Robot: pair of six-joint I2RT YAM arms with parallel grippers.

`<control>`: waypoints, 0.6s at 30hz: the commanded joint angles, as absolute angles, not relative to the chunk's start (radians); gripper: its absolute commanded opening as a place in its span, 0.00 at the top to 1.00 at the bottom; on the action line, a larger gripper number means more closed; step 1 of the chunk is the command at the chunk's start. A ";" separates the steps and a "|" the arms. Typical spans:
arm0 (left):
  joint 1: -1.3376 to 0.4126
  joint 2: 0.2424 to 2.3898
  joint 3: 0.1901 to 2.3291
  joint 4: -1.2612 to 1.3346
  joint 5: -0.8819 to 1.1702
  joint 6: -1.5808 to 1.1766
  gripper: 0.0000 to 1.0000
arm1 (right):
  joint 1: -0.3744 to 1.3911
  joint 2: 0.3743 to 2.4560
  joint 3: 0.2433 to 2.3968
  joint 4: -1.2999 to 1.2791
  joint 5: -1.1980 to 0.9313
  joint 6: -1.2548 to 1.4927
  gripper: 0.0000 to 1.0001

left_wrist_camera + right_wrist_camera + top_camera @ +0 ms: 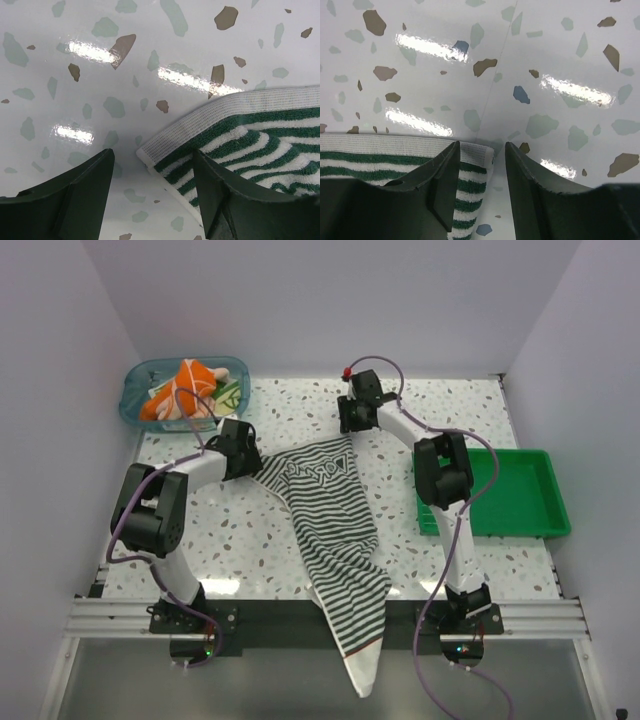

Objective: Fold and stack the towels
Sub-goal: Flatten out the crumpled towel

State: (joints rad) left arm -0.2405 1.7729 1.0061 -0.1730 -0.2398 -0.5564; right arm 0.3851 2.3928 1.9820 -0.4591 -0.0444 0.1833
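Note:
A dark-and-white striped towel [335,530] lies lengthwise down the table, its near end hanging over the front edge. My left gripper [258,462] is at its far left corner. In the left wrist view the left gripper [152,156] is open, and the towel's white-hemmed corner [165,145] lies flat between the fingers. My right gripper [350,433] is at the far right corner. Seen from the right wrist, the right gripper [482,146] is open around that corner [475,155]. An orange towel [185,385] and a green one [230,392] lie bunched in a tub.
The clear blue tub [135,390] stands at the back left corner. A green tray [540,490] sits at the right edge. White walls close in the left, back and right sides. The speckled tabletop [240,530] ends at a metal rail in front.

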 commanded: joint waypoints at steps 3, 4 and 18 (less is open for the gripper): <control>-0.232 1.790 1.045 -0.167 -0.255 -0.543 0.30 | 0.383 2.434 2.023 -0.521 -0.009 0.140 0.55; -0.232 1.792 1.048 -0.172 -0.255 -0.545 0.30 | 0.385 2.433 2.011 -0.532 -0.009 0.135 0.55; -0.232 1.798 1.069 -0.238 -0.241 -0.525 0.30 | 0.433 2.434 1.977 -0.609 0.032 0.133 0.72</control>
